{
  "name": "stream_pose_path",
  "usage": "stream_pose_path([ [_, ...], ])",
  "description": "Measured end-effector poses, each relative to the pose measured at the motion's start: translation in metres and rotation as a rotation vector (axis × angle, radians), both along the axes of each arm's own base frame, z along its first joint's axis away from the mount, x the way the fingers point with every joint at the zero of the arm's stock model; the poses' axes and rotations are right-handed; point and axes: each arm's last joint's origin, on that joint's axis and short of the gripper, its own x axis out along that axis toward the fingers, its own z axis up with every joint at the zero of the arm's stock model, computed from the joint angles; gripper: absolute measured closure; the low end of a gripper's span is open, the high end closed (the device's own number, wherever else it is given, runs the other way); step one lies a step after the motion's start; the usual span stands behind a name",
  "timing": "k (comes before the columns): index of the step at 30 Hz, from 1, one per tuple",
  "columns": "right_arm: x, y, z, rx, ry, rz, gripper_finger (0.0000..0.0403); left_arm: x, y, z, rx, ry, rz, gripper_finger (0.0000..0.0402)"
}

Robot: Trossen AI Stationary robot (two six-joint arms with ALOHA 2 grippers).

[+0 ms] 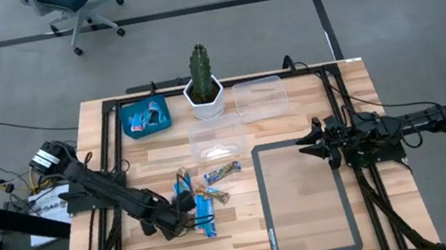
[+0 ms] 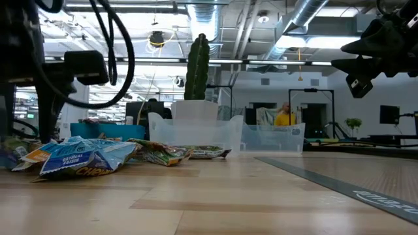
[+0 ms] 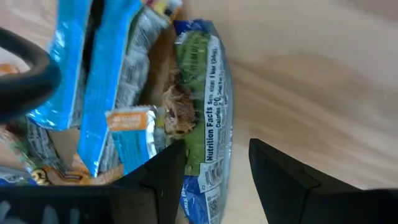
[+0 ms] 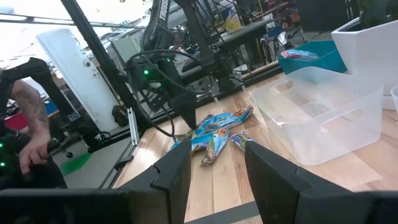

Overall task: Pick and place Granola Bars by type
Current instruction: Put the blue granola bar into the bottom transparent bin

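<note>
Several granola bars lie in a loose pile [image 1: 198, 202] on the wooden table, light blue and dark blue, with a brown-gold bar [image 1: 222, 173] at the pile's far side. The pile also shows in the low view [image 2: 85, 156]. My left gripper [image 1: 185, 212] is low over the pile and open. In the left wrist view [image 3: 217, 180] its fingers stand on either side of the end of a dark blue printed bar [image 3: 208, 118]; I cannot tell whether they touch it. My right gripper [image 4: 211, 174] is open and empty, held above the table's right side [image 1: 307, 143].
A blue square tray [image 1: 145, 117] holding a few bars stands at the far left, next to a white pot with a cactus [image 1: 203, 92]. Two clear containers [image 1: 259, 97] [image 1: 216, 139] stand near the middle. A grey-framed mat [image 1: 306, 197] lies on the right. A person's arm [image 4: 28, 118] shows beyond the table.
</note>
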Motion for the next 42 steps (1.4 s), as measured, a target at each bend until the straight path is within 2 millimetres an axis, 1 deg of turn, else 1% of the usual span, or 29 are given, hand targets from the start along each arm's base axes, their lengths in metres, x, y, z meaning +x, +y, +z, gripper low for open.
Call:
stream_pose_path([
  [5, 0.000, 0.000, 0.000, 0.000, 0.000, 0.000, 0.0260, -0.002, 0.000, -0.001, 0.047, -0.074, -0.046, 0.0230],
  [11, 0.000, 0.000, 0.000, 0.000, 0.000, 0.000, 0.0260, -0.004, 0.001, -0.004, 0.036, -0.108, -0.062, 0.0236],
  [15, 0.000, 0.000, 0.000, 0.000, 0.000, 0.000, 0.0261, -0.005, 0.002, -0.010, 0.019, -0.125, -0.061, 0.0261],
  [18, 0.000, 0.000, 0.000, 0.000, 0.000, 0.000, 0.0260, -0.006, 0.002, -0.013, 0.015, -0.130, -0.058, 0.0287],
  [22, 0.000, 0.000, 0.000, 0.000, 0.000, 0.000, 0.0259, -0.007, 0.003, -0.013, 0.012, -0.130, -0.040, 0.0325],
  [26, 0.000, 0.000, 0.000, 0.000, 0.001, 0.000, 0.0261, -0.009, 0.004, -0.007, -0.001, -0.144, -0.021, 0.0356],
  [31, 0.000, 0.000, 0.000, 0.000, 0.000, 0.000, 0.0260, -0.015, 0.008, 0.001, -0.007, -0.132, 0.018, 0.0381],
  [37, 0.000, 0.000, 0.000, 0.000, 0.000, 0.000, 0.0261, -0.025, 0.014, 0.019, -0.071, -0.159, 0.142, 0.0388],
  [42, 0.000, 0.000, 0.000, 0.000, 0.000, 0.000, 0.0261, -0.034, 0.024, 0.041, -0.184, -0.216, 0.320, 0.0388],
])
